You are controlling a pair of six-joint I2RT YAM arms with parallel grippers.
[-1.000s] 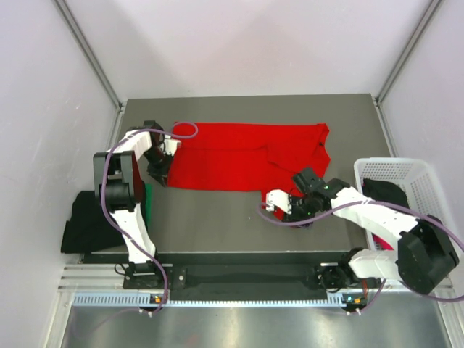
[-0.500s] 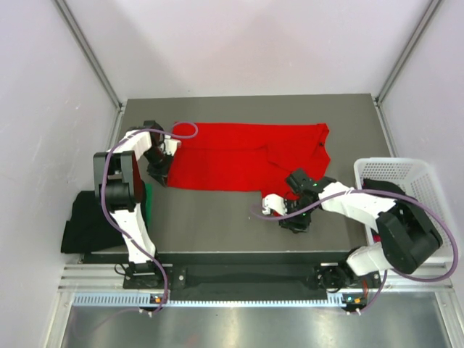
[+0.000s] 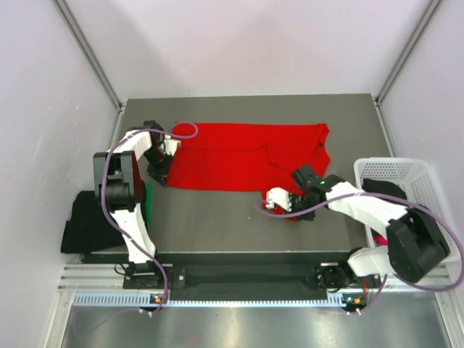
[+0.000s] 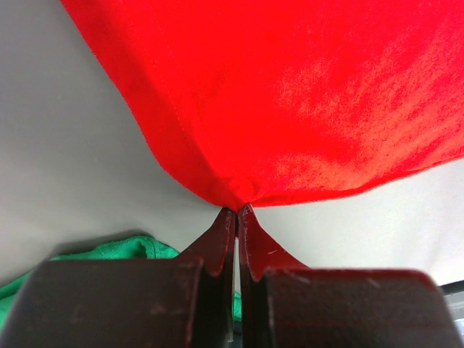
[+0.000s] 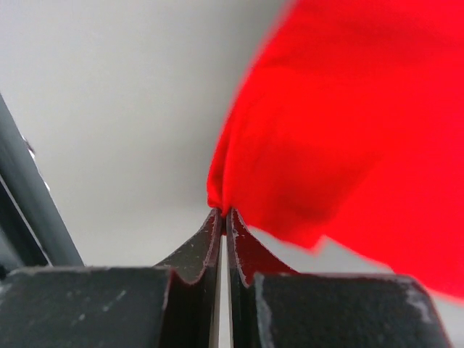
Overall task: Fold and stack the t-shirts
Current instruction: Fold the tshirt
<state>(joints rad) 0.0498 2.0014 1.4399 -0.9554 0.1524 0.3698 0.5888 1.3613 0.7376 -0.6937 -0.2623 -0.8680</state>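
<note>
Left gripper [image 4: 237,212]: fingers pressed together, pinching a corner of the red shirt [image 4: 290,94]; the cloth fans out from the fingertips.
Left gripper, overhead view [image 3: 162,172]: at the shirt's near left corner, low over the table [image 3: 217,217].
Right gripper [image 5: 223,212]: fingers pressed together, pinching a gathered edge of the red shirt [image 5: 348,130]; the cloth hangs in a fold just beyond the tips.
Right gripper, overhead view [image 3: 291,206]: at the shirt's near right part, with a little red showing beneath it.
Red shirt [image 3: 232,156]: spread flat between the two grippers and running away from both towards the far side of the table.
Green shirt [image 4: 116,250]: just behind and below the left fingers; overhead [image 3: 148,199] it sits at the table's left edge, beside the left arm.
Black shirt [image 3: 83,225]: further out to the left of the left arm, at the table's left edge.
Basket [image 3: 391,163]: white, out to the right of the right gripper, at the table's right edge; dark cloth [image 3: 384,192] lies inside.
</note>
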